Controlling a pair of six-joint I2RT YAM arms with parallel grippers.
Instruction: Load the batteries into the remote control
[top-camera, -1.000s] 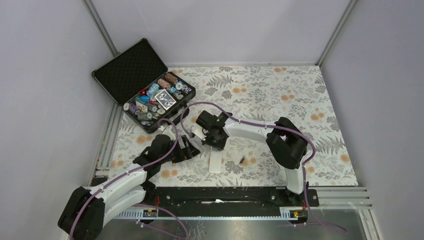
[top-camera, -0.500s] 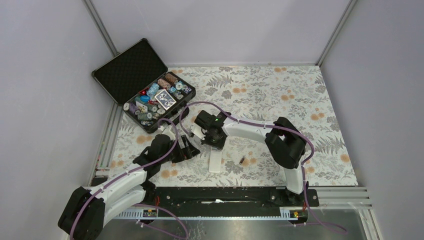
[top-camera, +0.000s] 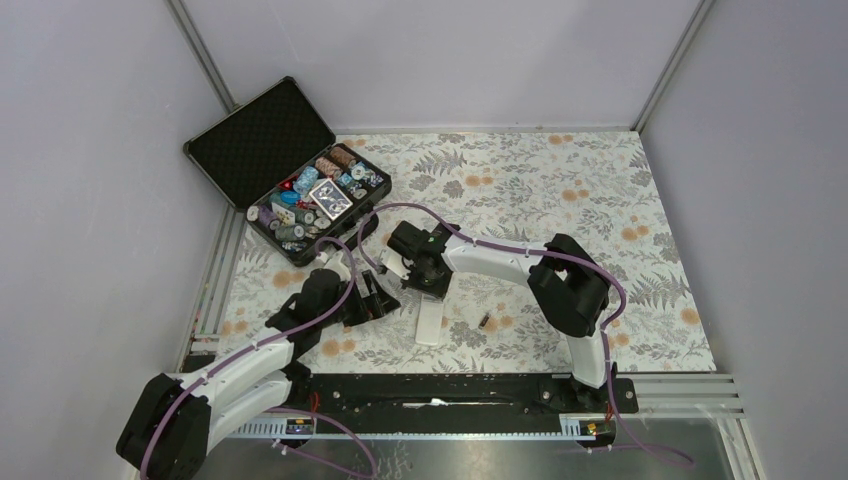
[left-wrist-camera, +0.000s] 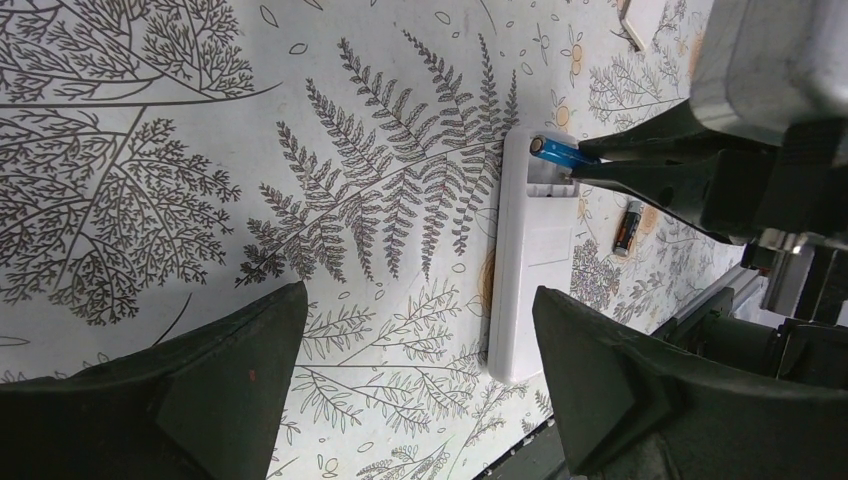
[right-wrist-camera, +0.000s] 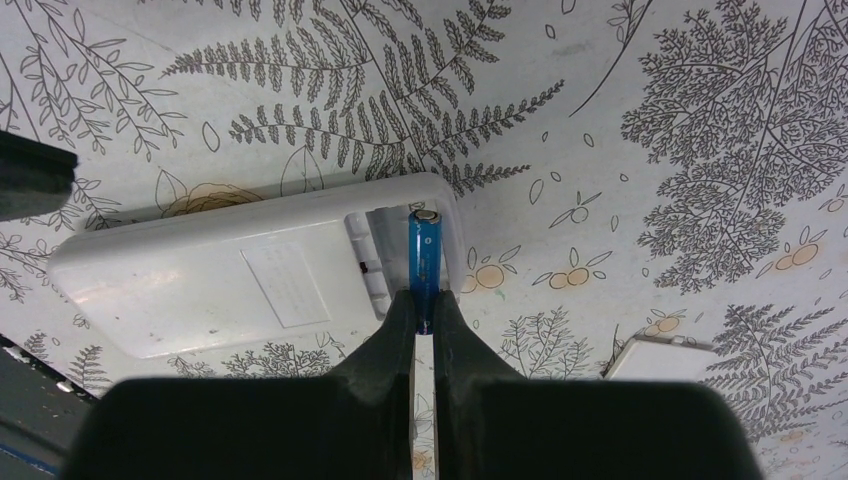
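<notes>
- In the top view my right gripper (top-camera: 425, 276) covers the far end of the remote control (top-camera: 431, 322), so the open compartment and the blue battery cannot be seen from there.
- In the right wrist view the lower end of the blue battery (right-wrist-camera: 424, 255) disappears between my fingertips (right-wrist-camera: 398, 318). I cannot tell whether it is fully seated.
- The remote's buttons and screen are hidden, because it lies back up with a pale label showing.
- A flat white piece (right-wrist-camera: 665, 358) sits at the lower right of the right wrist view, partly cut off by the gripper body. I cannot say what it is.
- The dark reddish battery (top-camera: 484, 321) is only a speck in the top view, just right of the remote. The left wrist view shows it lying on the mat apart from the remote.
- The surface is a floral mat (top-camera: 560, 200) with ferns and orange blossoms, enclosed by plain grey walls (top-camera: 450, 60).
- An open black case (top-camera: 300, 190) of poker chips stands at the upper left of the mat.
- My right arm bends in from the right, and its gripper is pinched tight on the blue battery, which lies along the compartment at the remote's end.
- My left arm reaches low from the lower left. My left gripper (left-wrist-camera: 418, 300) is spread wide above the mat, holds nothing, and faces the remote's side.
</notes>
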